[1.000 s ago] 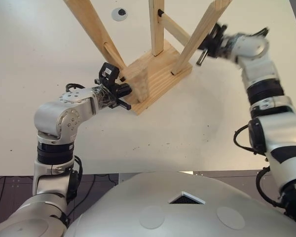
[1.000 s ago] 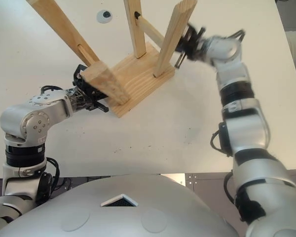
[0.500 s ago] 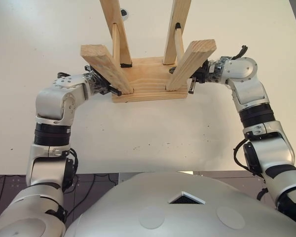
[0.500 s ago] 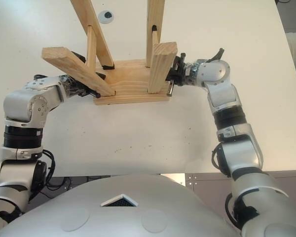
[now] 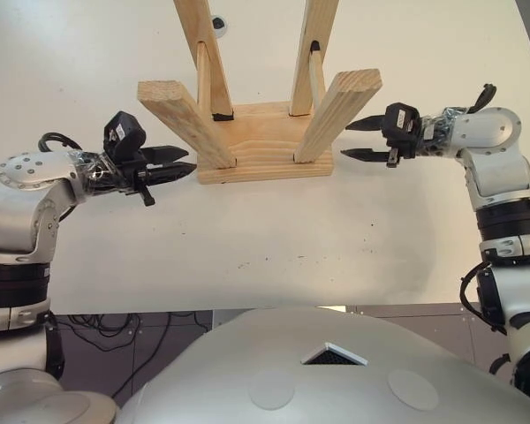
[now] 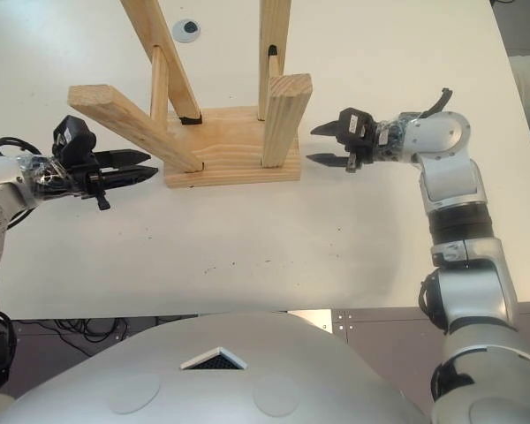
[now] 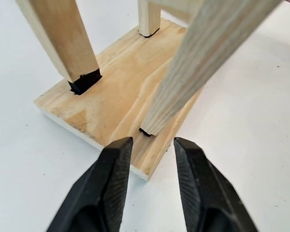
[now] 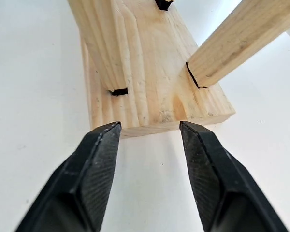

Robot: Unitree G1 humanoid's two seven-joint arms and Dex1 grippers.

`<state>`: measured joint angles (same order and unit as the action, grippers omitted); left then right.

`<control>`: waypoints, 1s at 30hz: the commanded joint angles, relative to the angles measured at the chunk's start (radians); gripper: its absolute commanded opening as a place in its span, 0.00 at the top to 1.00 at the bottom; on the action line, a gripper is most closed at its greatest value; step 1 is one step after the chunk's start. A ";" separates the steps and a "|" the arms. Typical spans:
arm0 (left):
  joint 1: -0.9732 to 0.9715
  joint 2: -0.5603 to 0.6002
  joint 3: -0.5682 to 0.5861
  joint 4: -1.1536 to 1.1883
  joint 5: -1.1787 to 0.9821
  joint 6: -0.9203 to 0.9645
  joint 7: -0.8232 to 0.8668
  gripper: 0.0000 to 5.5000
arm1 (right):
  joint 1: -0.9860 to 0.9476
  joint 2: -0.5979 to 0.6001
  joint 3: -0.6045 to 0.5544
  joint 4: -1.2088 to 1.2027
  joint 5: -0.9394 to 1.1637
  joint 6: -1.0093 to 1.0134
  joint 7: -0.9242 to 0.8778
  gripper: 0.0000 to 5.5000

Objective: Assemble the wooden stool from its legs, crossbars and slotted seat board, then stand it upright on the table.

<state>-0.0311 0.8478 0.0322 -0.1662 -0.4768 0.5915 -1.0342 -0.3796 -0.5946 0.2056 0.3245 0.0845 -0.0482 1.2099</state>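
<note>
The wooden stool rests upside down on the white table, its seat board [image 5: 265,159] flat on the surface and its legs [image 5: 178,119] slanting up from the black-edged slots. My left gripper [image 5: 187,164] hovers open just off the board's left end, holding nothing. My right gripper [image 5: 355,140] stands open a short way off the board's right end, also holding nothing. In the left wrist view the black fingers [image 7: 117,169] frame the board's near corner [image 7: 140,162]. The right wrist view has its fingers [image 8: 99,159] straddling the board's end [image 8: 154,116].
A small round grey disc [image 5: 216,21] lies on the table behind the stool. White table surface [image 5: 265,238] stretches between the stool and the near edge. The table's right edge runs close to my right arm.
Both grippers have let go of the stool and drawn back outward to either side, opening. The stool, swung round a second ago, now rests still on its seat board.
</note>
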 commanded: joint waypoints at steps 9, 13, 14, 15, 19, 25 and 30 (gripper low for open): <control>-0.088 -0.154 -0.092 0.055 0.020 -0.001 0.046 0.69 | 0.013 0.107 0.088 -0.056 0.023 0.128 -0.021 0.55; -0.109 -0.183 -0.126 0.110 0.033 -0.011 0.030 0.68 | -0.001 0.125 0.110 -0.001 -0.005 0.109 -0.042 0.58; -0.114 -0.191 -0.136 0.134 0.038 -0.017 0.022 0.72 | -0.004 0.128 0.113 0.009 -0.007 0.110 -0.042 0.61; -0.118 -0.197 -0.143 0.153 0.040 -0.020 0.014 0.73 | -0.006 0.130 0.116 0.015 -0.007 0.116 -0.038 0.64; -0.124 -0.207 -0.164 0.188 0.037 -0.018 -0.023 0.73 | -0.022 0.129 0.128 0.051 0.000 0.157 -0.004 0.76; -0.113 -0.202 -0.160 0.142 -0.055 0.093 -0.085 0.73 | -0.051 0.123 0.137 0.027 0.081 0.342 0.109 0.79; -0.123 -0.149 -0.057 0.024 -0.279 0.406 -0.081 0.73 | -0.102 0.049 0.155 -0.137 0.259 0.733 0.317 0.79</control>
<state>-0.1612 0.7026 -0.0294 -0.0925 -0.6407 0.8352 -1.1051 -0.4677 -0.5556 0.3161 0.2529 0.2278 0.5014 1.4093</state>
